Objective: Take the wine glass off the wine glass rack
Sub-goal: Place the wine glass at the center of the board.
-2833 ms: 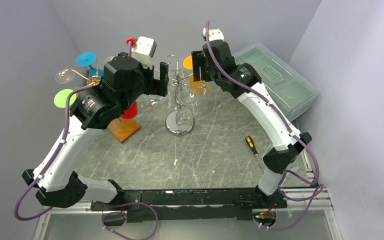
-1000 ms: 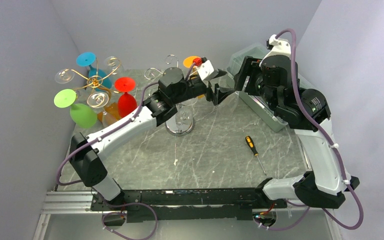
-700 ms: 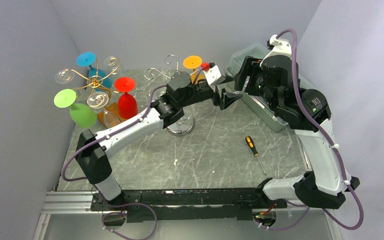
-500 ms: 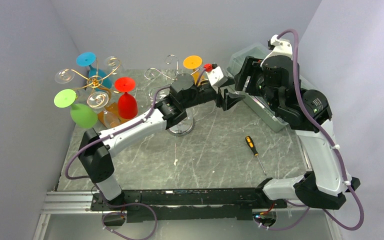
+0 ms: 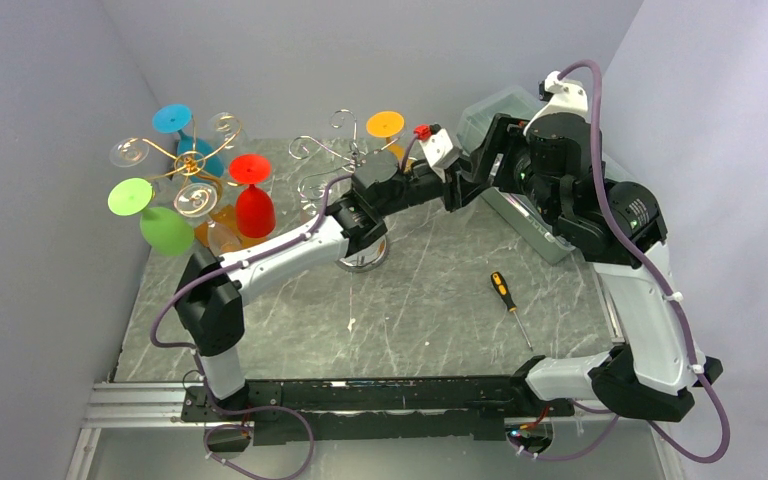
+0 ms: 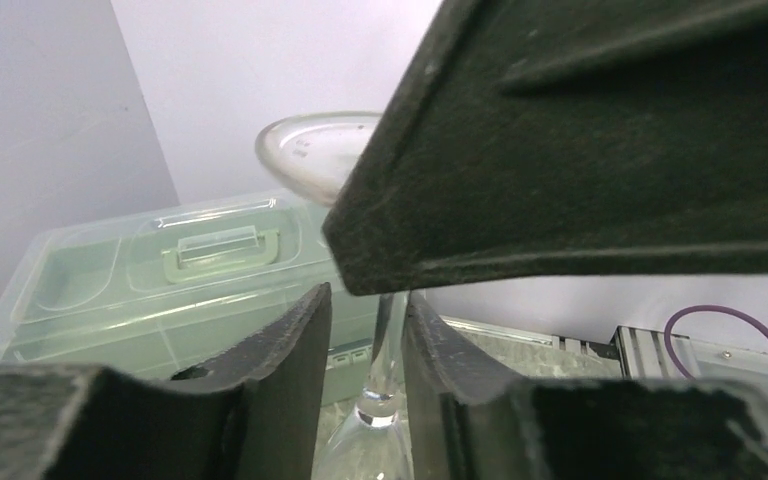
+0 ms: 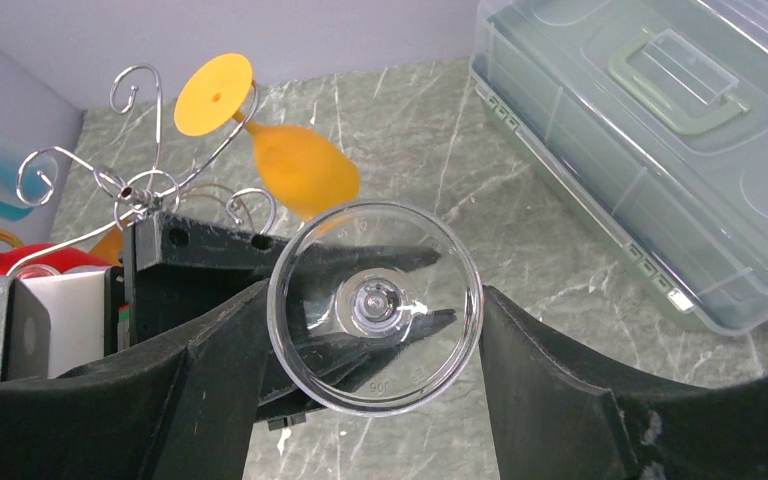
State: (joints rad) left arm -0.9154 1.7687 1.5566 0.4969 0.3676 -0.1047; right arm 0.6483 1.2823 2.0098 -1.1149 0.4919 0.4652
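A clear wine glass (image 7: 375,305) hangs in the air at the back right, away from the silver wine glass rack (image 5: 358,160). My right gripper (image 7: 372,300) is shut on its round foot, one finger on each side of the rim. In the left wrist view the stem (image 6: 388,340) runs between the fingers of my left gripper (image 6: 368,310). The right finger touches the stem and a gap shows on the left side. From above, the left gripper (image 5: 460,185) meets the right gripper (image 5: 490,160), and the glass is hard to make out there.
An orange glass (image 7: 295,165) hangs on the silver rack. A gold rack (image 5: 192,160) with several coloured and clear glasses stands at the back left. A clear lidded box (image 5: 550,190) lies at the back right. A screwdriver (image 5: 505,292) lies on the marble table.
The left arm has stretched rightward to the right gripper, and its jaws have narrowed around the stem. The right arm has moved rightward and up with the glass.
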